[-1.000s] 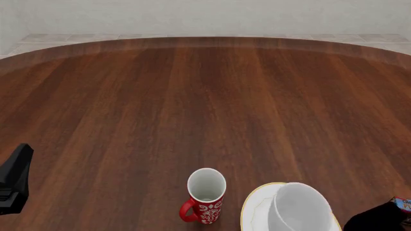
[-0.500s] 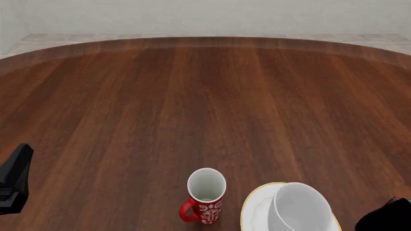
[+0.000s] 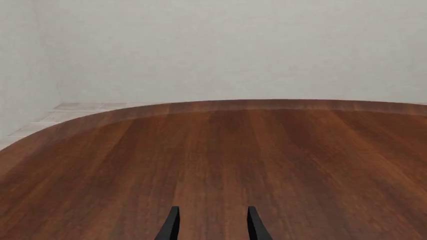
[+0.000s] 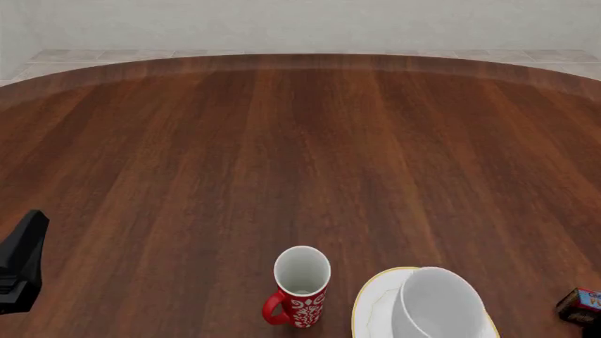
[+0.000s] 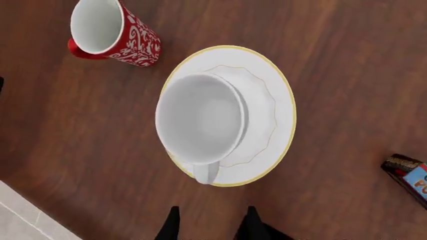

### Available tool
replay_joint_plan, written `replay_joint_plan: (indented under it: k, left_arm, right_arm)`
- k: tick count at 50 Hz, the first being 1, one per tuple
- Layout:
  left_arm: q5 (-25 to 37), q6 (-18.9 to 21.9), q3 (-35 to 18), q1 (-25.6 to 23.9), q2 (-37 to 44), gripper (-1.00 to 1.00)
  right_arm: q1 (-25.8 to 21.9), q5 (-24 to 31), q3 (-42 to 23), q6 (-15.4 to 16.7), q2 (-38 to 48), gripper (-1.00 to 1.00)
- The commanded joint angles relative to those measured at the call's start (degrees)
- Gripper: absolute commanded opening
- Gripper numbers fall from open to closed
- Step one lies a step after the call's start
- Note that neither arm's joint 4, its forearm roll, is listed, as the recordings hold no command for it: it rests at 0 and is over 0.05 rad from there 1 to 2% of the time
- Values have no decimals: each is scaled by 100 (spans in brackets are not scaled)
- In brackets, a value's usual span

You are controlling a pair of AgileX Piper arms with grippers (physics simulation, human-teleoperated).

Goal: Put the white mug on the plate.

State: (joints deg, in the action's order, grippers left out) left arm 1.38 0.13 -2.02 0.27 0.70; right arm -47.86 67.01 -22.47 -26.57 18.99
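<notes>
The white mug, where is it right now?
In the front view, the white mug sits on the plate, near edge, right of the red mug.

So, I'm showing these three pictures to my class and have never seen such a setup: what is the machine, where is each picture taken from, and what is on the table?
These are simulator renders of two robot arms at a wooden table. The front view comes from a fixed camera above and behind the arms. The other two come from cameras on each wrist, looking along the fingers.

The left gripper is open, holds nothing and faces bare wood. The right gripper is also open and holds nothing, above the crockery.

The white mug stands on the plate, handle over its rim. Beside the plate stands a red mug. A small dark packet with blue lies on the other side.
</notes>
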Motion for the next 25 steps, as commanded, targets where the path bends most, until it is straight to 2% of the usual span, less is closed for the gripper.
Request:
replay_joint_plan:
  k: [1, 6, 25]
  left_arm:
    - [-34, 0, 51, 20, -18, 100]
    - [-34, 0, 51, 21, -18, 100]
    - [-33, 1, 51, 20, -18, 100]
  right_arm:
    - [143, 288, -258, 262, -269, 100]
    - [232, 289, -421, 362, -290, 100]
    - [233, 289, -592, 365, -388, 100]
